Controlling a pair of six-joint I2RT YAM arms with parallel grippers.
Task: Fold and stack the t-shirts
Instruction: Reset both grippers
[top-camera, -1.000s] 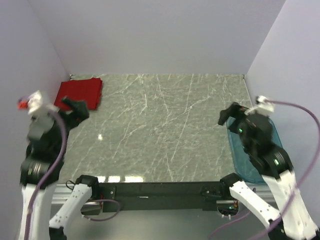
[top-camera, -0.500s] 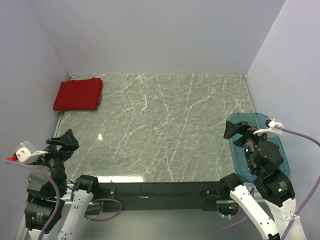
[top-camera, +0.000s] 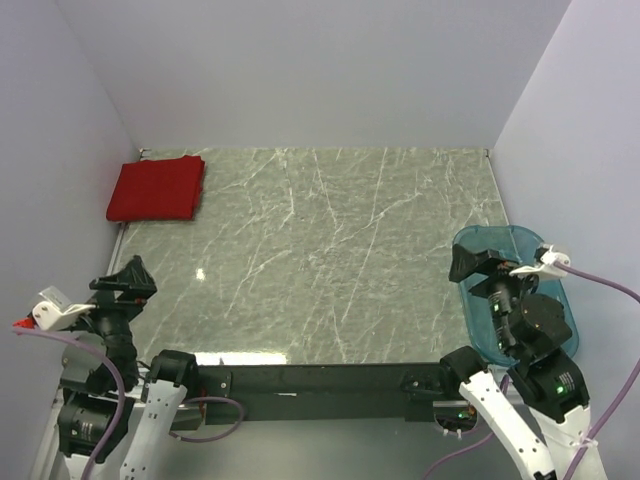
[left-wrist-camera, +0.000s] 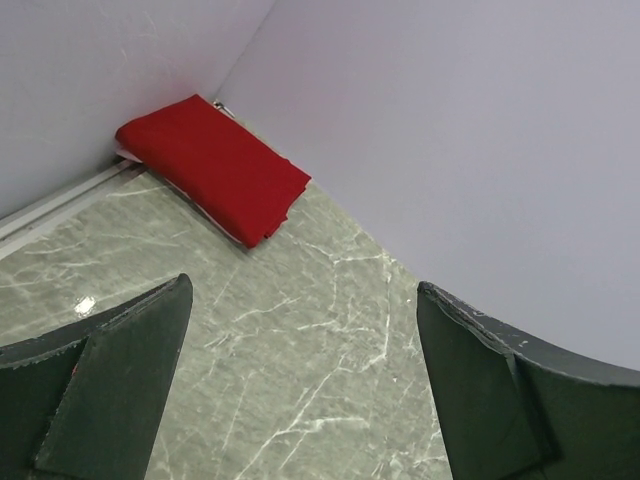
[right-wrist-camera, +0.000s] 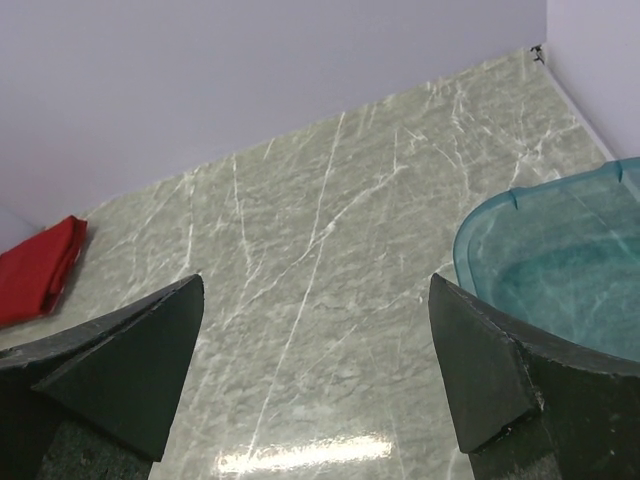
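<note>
Left claw (top-camera: 127, 281): jaws apart, empty, high by the bench (top-camera: 320, 260) near-left edge, likely parked clear.
Right claw (top-camera: 468, 262): jaws apart, empty, over the bin (top-camera: 500, 232) left rim.
Bin: teal, at the right edge, looks empty.
Red t-shirt (top-camera: 156, 188): folded flat in the far-left corner; a pale edge (left-wrist-camera: 215, 226) beneath may be the pink t-shirt, so stacking seems done.

The desk (top-camera: 320, 250) lies open to me across its middle; a folded red t-shirt (top-camera: 155, 189) blocks the far-left corner, a teal bin (top-camera: 520, 240) the right edge.
</note>
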